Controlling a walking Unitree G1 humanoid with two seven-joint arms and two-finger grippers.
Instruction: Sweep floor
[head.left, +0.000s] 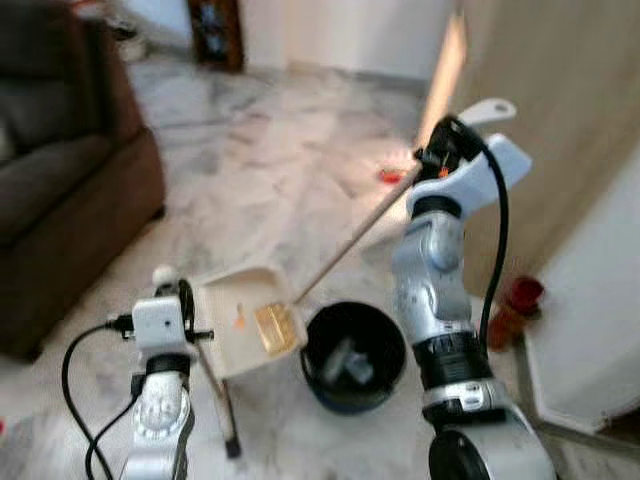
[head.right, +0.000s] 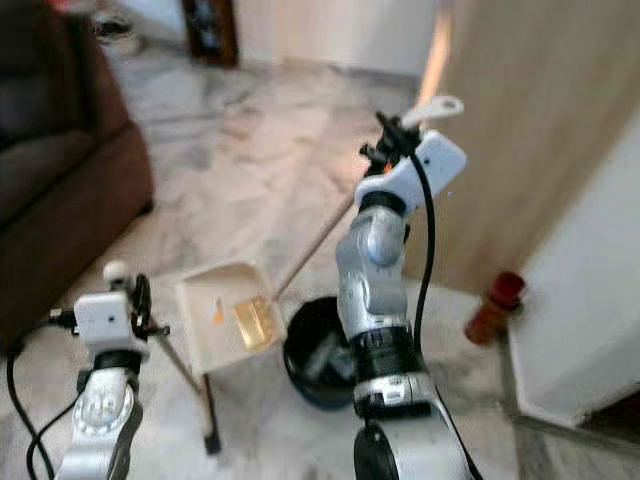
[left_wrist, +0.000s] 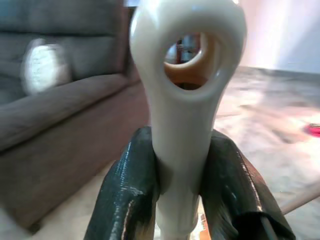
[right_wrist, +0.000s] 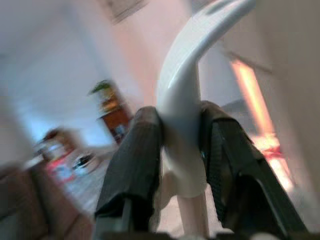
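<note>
My left gripper (head.left: 186, 306) is shut on the cream top (left_wrist: 185, 100) of a broom's stick. A cream dustpan (head.left: 228, 300) is held beside a black bin (head.left: 355, 355) and carries yellowish debris (head.left: 275, 328) at the edge nearest the bin. My right gripper (head.left: 443, 150) is raised at the right and shut on the white hooked top (right_wrist: 182, 90) of the dustpan's long handle. The dustpan's pale stick (head.left: 350, 240) slants down to the pan's edge. The broom's dark brush end shows below the pan. Some rubbish lies inside the bin.
A brown sofa (head.left: 60, 180) fills the left side. A wooden door panel (head.left: 560, 120) and a white wall (head.left: 600, 300) close the right, with a red-brown bottle (head.left: 510, 305) at their foot. A small red scrap (head.left: 390, 176) lies on the marble floor (head.left: 260, 170).
</note>
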